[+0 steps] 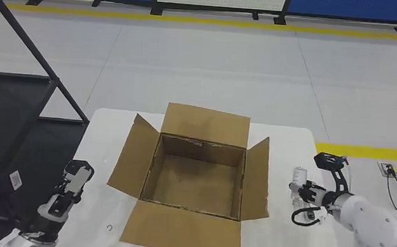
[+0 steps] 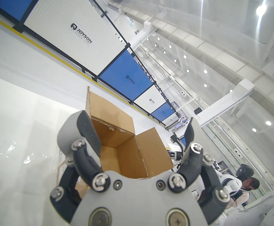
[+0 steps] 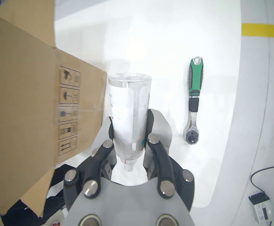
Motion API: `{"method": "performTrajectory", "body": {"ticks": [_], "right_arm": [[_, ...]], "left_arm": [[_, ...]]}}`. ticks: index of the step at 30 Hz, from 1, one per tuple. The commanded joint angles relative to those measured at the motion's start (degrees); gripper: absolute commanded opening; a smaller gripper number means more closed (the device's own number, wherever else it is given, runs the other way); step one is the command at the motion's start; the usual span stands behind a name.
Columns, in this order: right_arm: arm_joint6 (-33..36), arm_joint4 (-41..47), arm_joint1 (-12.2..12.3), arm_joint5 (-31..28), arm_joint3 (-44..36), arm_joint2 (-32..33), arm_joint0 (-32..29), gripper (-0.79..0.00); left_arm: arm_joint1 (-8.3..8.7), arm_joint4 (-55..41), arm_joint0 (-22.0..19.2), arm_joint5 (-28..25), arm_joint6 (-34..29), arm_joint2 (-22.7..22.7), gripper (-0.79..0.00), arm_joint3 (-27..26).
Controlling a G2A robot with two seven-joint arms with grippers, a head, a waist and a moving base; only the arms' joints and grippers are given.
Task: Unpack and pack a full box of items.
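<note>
The open cardboard box (image 1: 205, 124) stands in the middle of the white table, flaps spread, with nothing showing inside it. My right gripper (image 3: 130, 118) is shut on a clear bottle (image 3: 128, 96), its cap toward the wrist and its base pointing away. In the top view the bottle (image 1: 298, 180) and right gripper (image 1: 304, 197) sit just right of the box's right flap. Whether the bottle touches the table is unclear. My left gripper (image 2: 137, 119) is open and holds nothing. It faces the box (image 2: 119, 132) from the table's front left corner (image 1: 79, 174).
A ratchet wrench with a green handle (image 3: 193, 102) lies on the table on the bottle's side away from the box (image 3: 32, 85), close to the table's right edge. A small ring-like piece (image 1: 109, 228) lies front left of the box. A black frame (image 1: 24, 49) stands left of the table.
</note>
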Motion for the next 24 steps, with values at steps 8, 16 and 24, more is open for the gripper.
{"method": "performTrajectory", "body": {"ticks": [8, 16, 24], "right_arm": [[-3.2, -3.3, 1.0, -4.8, 15.6, -3.0, 4.9, -0.785], [-4.1, -3.1, 1.9, -10.4, 21.8, -4.1, 7.0, -0.785], [-5.1, -3.7, 2.5, -10.7, 24.7, -6.3, 8.3, -0.785]], "left_arm": [[-0.03, 1.2, -0.1, 0.7, 0.2, 1.3, 0.0, -0.8], [-0.04, 1.8, 0.1, 1.1, 0.2, 1.7, 0.0, -1.2], [-0.08, 2.3, 0.5, 1.2, 0.7, 1.8, 0.0, -1.6]]}}
